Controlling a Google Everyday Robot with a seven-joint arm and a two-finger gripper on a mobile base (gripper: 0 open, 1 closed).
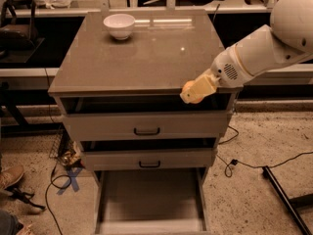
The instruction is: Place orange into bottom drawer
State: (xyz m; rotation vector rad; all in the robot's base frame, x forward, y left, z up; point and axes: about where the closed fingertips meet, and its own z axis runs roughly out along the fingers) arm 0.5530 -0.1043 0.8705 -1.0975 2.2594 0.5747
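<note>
My gripper [191,94] hangs at the front right edge of the cabinet top [142,58], just over the top drawer's opening. Its cream fingers are shut on the orange [188,87], which shows only as a small orange patch between them. The bottom drawer [151,199] is pulled out at the foot of the cabinet, a wide shallow tray with a bare floor, well below and left of the gripper.
A white bowl [119,25] stands at the back left of the cabinet top. The two upper drawers [146,126] with dark handles are slightly open. Cables [244,163] and a dark bar [283,199] lie on the floor at right; a shoe [10,175] at left.
</note>
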